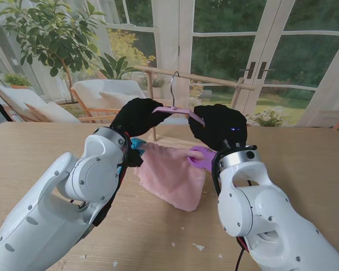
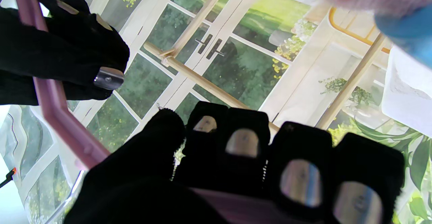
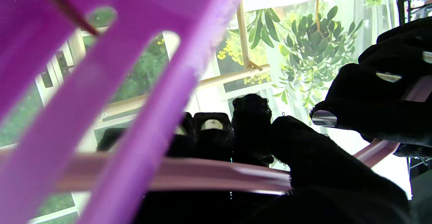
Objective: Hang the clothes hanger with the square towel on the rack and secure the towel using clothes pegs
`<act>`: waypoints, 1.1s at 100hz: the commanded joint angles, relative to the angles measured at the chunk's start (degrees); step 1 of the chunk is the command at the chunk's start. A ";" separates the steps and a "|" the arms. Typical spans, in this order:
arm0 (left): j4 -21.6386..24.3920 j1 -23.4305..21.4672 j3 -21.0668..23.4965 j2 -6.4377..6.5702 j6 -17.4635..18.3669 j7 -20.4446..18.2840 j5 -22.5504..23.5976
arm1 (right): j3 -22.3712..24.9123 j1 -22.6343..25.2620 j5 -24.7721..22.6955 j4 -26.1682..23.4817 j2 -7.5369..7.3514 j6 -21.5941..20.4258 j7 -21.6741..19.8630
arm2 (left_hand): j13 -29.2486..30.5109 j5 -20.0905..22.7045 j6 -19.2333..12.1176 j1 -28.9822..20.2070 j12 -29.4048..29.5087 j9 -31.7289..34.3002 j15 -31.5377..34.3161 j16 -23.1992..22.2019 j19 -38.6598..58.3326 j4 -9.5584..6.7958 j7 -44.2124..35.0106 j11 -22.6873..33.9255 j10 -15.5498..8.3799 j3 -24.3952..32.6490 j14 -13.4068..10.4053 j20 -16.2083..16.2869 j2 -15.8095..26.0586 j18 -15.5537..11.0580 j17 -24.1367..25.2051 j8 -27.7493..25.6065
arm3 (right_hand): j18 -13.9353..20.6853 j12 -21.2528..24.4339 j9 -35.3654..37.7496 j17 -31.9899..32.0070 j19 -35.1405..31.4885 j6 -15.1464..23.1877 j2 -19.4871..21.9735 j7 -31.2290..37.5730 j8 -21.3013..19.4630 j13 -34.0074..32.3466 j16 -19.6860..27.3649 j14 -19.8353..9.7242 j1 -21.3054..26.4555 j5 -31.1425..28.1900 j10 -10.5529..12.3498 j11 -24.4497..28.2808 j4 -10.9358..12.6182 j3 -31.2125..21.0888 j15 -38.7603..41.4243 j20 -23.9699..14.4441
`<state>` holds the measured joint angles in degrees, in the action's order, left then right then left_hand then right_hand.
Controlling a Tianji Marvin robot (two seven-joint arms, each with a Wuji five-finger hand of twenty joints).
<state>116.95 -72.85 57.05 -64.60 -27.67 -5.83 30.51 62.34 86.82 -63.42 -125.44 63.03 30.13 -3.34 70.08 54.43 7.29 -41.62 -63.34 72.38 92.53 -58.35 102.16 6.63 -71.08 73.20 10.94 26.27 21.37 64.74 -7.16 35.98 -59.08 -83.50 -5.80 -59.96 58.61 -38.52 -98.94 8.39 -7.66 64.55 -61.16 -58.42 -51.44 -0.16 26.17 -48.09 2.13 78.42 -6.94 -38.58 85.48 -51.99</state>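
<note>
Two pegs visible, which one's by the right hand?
The purple clothes peg, just under the right hand beside the pink towel; the blue clothes peg sits by the left hand.

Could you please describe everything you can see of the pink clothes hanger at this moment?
The clothes hanger looks like pale pink plastic with a silver metal hook rising from its middle. Both black-gloved hands hold it off the table, the left hand on one shoulder and the right hand on the other. It sits roughly level, its hook close to the wooden rack; whether it has caught the rail is unclear. The pink square towel hangs beneath it.
</note>
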 commanded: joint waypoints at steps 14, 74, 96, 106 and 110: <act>0.45 0.10 -0.09 -0.37 -0.75 -0.49 0.11 | 0.43 0.30 -1.06 -0.82 0.14 -0.70 -2.28 | -17.54 -12.08 4.22 -2.06 5.69 -13.55 -22.76 -6.03 -9.59 1.56 9.74 -17.52 8.46 0.79 14.22 -1.68 -4.60 4.00 17.56 10.41 | 1.49 -3.35 3.20 -5.34 -7.77 -1.28 5.17 3.31 -3.41 -4.79 -3.45 -1.67 -0.38 -0.75 0.74 4.15 4.33 1.68 7.38 -2.64; 0.60 -3.91 5.75 1.78 10.34 -5.70 3.94 | -2.78 -5.55 5.79 2.72 0.05 10.09 -5.91 | -62.65 -39.58 8.57 8.57 38.32 -56.82 -80.49 18.79 -88.38 -0.52 48.13 -54.85 3.13 16.97 -2.18 -12.72 -16.02 -11.17 64.62 61.00 | 6.33 -4.75 7.16 -21.54 -19.57 -2.89 4.60 3.76 -3.70 -11.87 -1.60 -2.25 -0.29 -2.15 0.92 4.98 5.49 1.06 12.70 4.90; 2.18 -9.68 11.96 2.61 16.00 -6.61 7.97 | -3.11 -8.73 15.03 6.49 0.69 11.40 -3.31 | -62.76 -36.90 7.45 7.48 39.98 -56.77 -85.83 18.79 -90.28 -1.07 51.49 -57.43 3.96 12.12 -2.50 -12.42 -11.52 -12.07 66.49 63.19 | 6.29 -4.80 6.88 -21.20 -19.66 -2.92 4.65 3.90 -3.73 -11.47 -1.38 -2.03 -0.28 -2.00 0.74 5.13 5.33 1.25 12.67 5.43; 2.43 -13.22 15.18 2.77 19.70 -5.80 10.18 | -3.01 -9.94 19.40 8.54 1.40 10.97 -1.10 | -63.27 -36.07 7.02 7.10 40.66 -56.73 -86.20 19.01 -90.79 -1.42 53.18 -58.37 4.01 11.11 -2.52 -12.98 -10.84 -12.54 67.30 64.31 | 6.23 -4.78 6.90 -21.10 -19.67 -2.80 4.66 3.99 -3.72 -11.44 -1.37 -1.81 -0.35 -2.10 0.71 5.18 5.26 1.27 12.69 5.55; 2.40 -14.64 16.38 2.76 21.10 -5.00 10.95 | -3.00 -10.52 21.53 9.41 1.78 10.91 -0.10 | -63.40 -35.61 6.92 6.99 40.71 -56.65 -86.26 19.09 -90.91 -1.46 53.51 -58.42 4.15 11.06 -2.55 -13.13 -10.88 -12.52 67.41 64.54 | 6.08 -4.79 6.85 -20.84 -19.63 -2.93 4.49 4.04 -3.70 -11.27 -1.42 -1.33 -0.33 -2.14 0.38 5.28 5.21 1.18 12.73 5.59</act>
<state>119.33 -85.52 72.81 -62.38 -6.44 -11.56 41.50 59.11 77.04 -42.31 -116.89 63.66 41.30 -2.68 9.05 17.64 15.01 -34.48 -23.34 17.13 7.67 -39.19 13.41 6.70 -19.35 16.02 15.49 38.12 19.93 51.71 -19.96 25.51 6.87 -19.81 -4.40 -63.74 64.73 -57.77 -108.16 5.77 -6.38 67.10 -63.44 -67.87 -53.04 -1.48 26.54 -49.64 3.32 80.60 -3.81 -37.53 94.28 -46.90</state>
